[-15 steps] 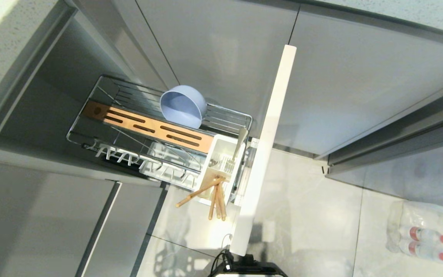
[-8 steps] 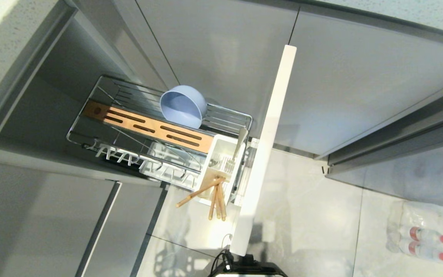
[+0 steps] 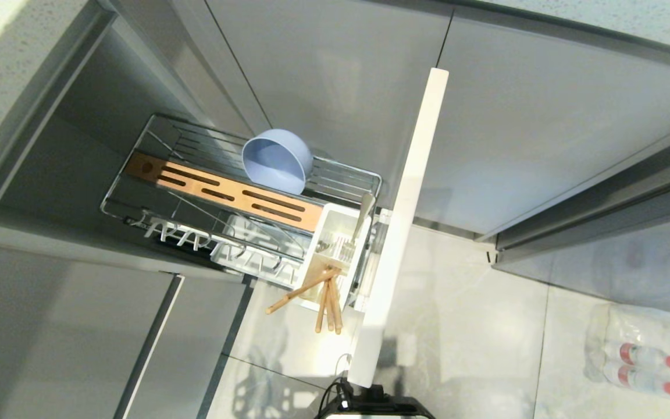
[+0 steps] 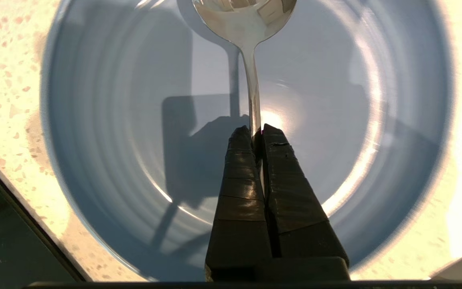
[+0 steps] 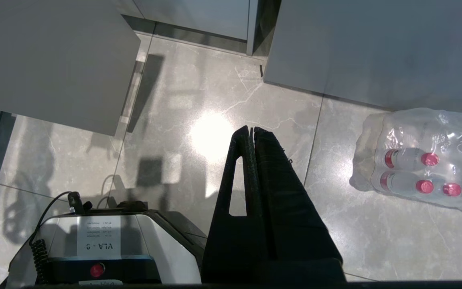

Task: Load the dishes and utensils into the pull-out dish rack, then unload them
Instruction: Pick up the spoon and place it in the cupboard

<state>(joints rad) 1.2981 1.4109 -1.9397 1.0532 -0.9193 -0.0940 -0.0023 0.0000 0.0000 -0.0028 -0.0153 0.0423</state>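
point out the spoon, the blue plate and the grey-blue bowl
spoon (image 4: pixel 244 16): left wrist view, on its shiny metal bowl
light-blue plate (image 4: pixel 106 132): left wrist view, on its inner surface
grey-blue bowl (image 3: pixel 271 160): head view, on its inside

The left end effector (image 4: pixel 256 132) has clamped onto the spoon (image 4: pixel 251 60) handle.

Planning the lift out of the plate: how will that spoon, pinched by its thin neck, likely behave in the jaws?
The spoon looks like polished metal, so probably stiff but slippery. The left gripper is shut on its narrow neck, with the bowl end beyond the jaws, so it may pivot or droop. Over the blue plate, a slip would likely clatter rather than break.
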